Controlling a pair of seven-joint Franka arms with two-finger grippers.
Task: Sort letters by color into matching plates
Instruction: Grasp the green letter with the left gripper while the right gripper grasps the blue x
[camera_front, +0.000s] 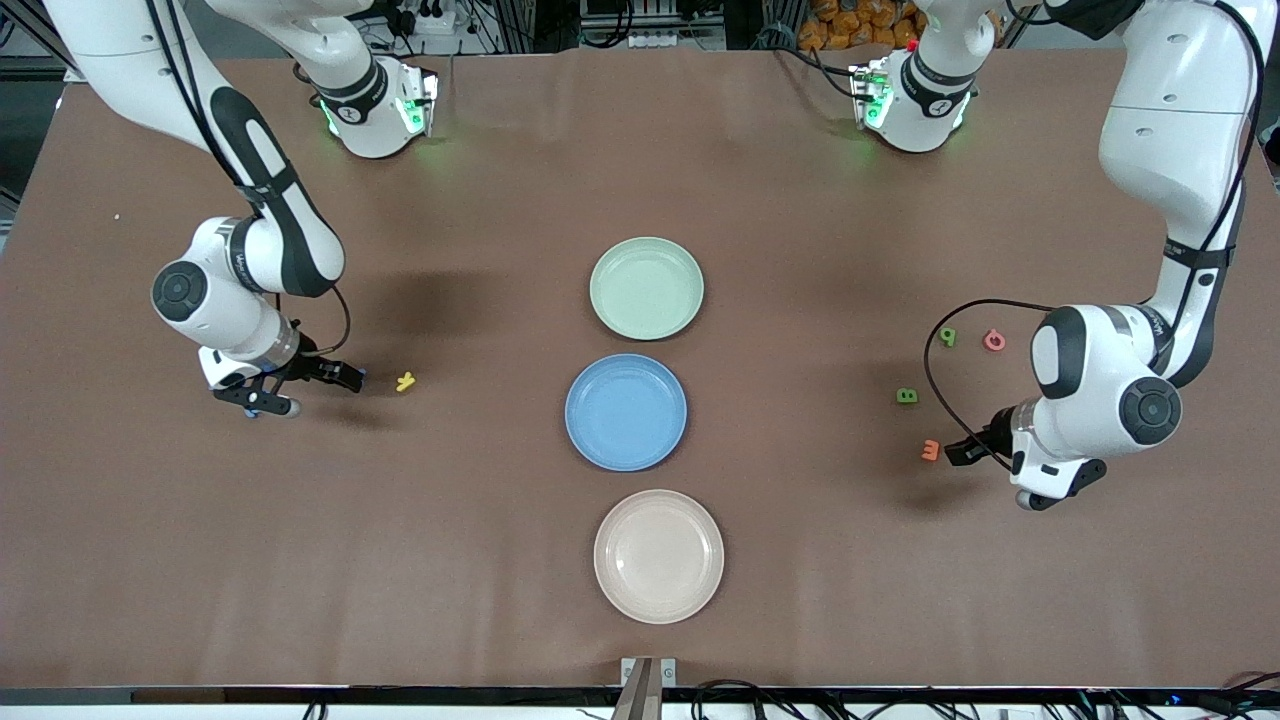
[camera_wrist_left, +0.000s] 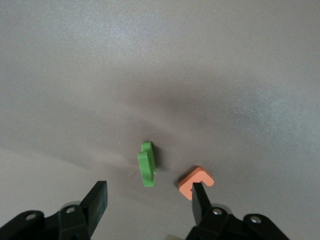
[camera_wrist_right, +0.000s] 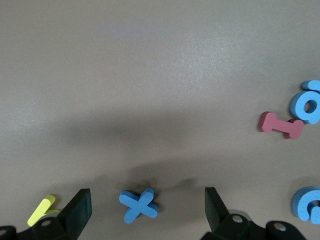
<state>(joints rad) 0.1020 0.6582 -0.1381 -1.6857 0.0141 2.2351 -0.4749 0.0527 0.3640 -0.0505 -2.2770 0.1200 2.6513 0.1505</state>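
The pale green plate and the blue plate lie in a column at the middle of the table, the green one nearer the robots' edge, and a beige plate lies nearest the front camera's edge; all three are bare. Toward the left arm's end lie a green letter, another green letter farther from the camera, a pink letter beside that one, and an orange letter. The left gripper is low over the table just beside the orange letter; its wrist view shows the fingers apart with nothing between them, one fingertip at the orange letter, though contact cannot be told, and a green letter standing on edge just ahead. Toward the right arm's end the front view shows only a yellow letter and bits of blue letters beside the right gripper, which hangs low there. The right wrist view shows more: a blue X lying flat between the wide-apart fingers, not touched, the yellow letter by one finger, and farther off a red letter and two blue letters.
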